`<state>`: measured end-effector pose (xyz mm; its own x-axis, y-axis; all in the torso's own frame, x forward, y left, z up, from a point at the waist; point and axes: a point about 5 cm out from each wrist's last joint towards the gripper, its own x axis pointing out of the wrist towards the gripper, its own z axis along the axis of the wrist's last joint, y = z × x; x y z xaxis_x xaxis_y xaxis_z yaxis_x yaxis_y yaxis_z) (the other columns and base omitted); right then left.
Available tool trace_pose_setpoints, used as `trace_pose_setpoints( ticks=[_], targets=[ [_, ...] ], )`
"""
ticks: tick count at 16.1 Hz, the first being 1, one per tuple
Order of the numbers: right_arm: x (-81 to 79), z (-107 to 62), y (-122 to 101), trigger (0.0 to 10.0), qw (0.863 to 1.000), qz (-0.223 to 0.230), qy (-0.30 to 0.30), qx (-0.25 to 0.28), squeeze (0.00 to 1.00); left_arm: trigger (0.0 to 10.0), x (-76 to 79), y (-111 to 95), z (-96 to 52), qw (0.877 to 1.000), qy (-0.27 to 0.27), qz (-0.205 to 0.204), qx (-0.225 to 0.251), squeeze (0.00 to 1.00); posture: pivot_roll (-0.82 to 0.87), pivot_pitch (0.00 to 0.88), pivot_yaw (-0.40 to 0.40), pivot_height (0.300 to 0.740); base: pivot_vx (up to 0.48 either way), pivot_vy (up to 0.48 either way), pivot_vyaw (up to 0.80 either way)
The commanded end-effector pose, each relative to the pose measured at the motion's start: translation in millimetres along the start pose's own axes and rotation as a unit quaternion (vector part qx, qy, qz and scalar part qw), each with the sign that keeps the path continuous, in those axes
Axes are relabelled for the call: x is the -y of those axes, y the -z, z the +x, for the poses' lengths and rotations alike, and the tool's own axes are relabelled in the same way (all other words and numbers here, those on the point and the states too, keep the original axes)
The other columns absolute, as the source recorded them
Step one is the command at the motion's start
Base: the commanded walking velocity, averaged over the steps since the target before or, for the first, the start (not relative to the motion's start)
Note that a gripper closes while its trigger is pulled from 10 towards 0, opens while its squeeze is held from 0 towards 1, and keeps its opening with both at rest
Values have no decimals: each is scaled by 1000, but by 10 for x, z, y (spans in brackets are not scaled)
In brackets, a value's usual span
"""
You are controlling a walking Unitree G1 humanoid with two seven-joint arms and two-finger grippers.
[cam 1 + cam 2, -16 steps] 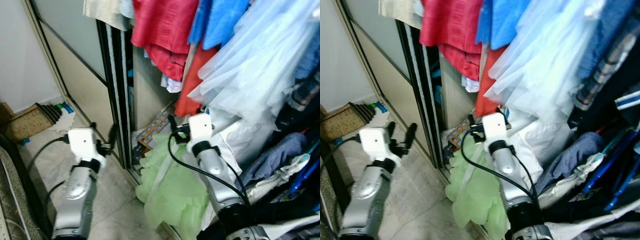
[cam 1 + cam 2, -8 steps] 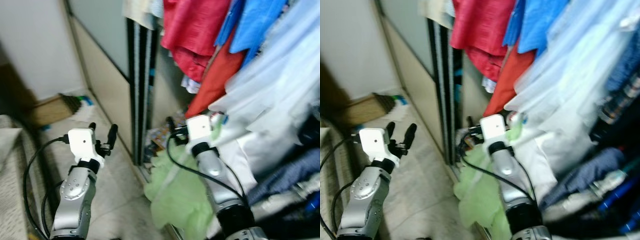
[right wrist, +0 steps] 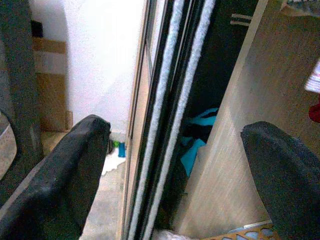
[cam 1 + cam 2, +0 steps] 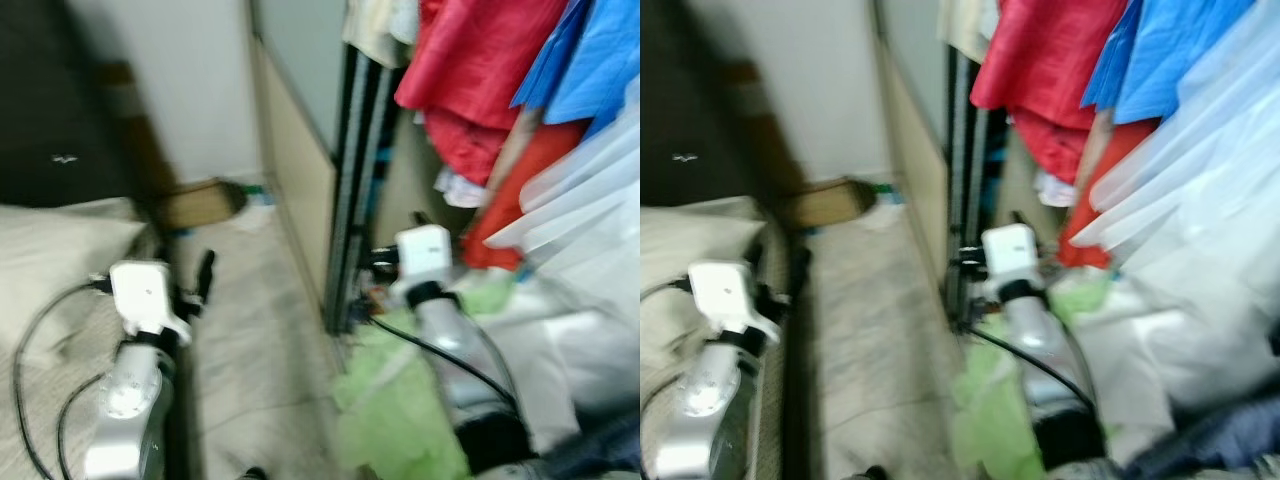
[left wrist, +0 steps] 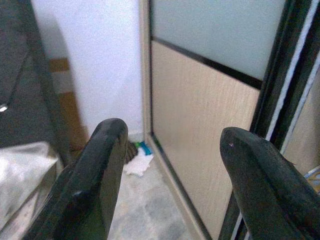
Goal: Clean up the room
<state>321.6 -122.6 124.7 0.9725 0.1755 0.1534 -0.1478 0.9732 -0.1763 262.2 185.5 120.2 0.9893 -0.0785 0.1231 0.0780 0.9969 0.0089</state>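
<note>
Facing the wardrobe's sliding door (image 5: 210, 125), I hold both grippers empty, fingers apart: left gripper (image 5: 172, 165) over the floor (image 4: 260, 330), right gripper (image 3: 170, 165) in the air before the door's edge and the open wardrobe.

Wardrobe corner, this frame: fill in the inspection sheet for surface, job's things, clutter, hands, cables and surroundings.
Surface: pale tiled floor, blurred in the head views.
Job's things: light green garment heaped at the open wardrobe's foot; white bundle beside it.
Clutter: small white and blue-green items on the floor by the wall; brown box nearby.
Hands: left hand open, held over the floor; right hand open, pointing at the sliding door's edge. Both hold nothing.
Cables: black cable along the right arm; another looping by the left arm.
Surroundings: red, blue and pale sheer hanging clothes; white wall.
</note>
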Motion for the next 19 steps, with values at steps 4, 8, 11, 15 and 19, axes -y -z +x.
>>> trace_pose_setpoints(
  ticks=[4,8,11,15,19],
  targets=[
    [77,-78,34,10000,1000,3,21,-8,0,10000,-85,38,-62,1000,-17,4,-19,0,-40,53,-32,740,0,0,800],
    [34,-47,-33,10000,1000,0,4,0,0,10000,127,34,-61,1000,-14,-22,-15,0,-46,60,-61,740,0,0,800],
    [59,-107,-5,10000,1000,-4,-3,-8,0,10000,147,59,-173,998,-46,-41,-26,0,-41,74,-86,740,0,0,800],
    [196,-263,35,10000,1000,-19,-5,-22,0,10000,51,88,-397,993,-97,-52,-44,0,-39,87,-92,740,0,0,800],
    [330,-423,111,10000,998,-34,-10,-47,0,10000,115,132,-526,992,-89,-55,-65,0,-45,91,-95,740,0,0,800]
  ],
)
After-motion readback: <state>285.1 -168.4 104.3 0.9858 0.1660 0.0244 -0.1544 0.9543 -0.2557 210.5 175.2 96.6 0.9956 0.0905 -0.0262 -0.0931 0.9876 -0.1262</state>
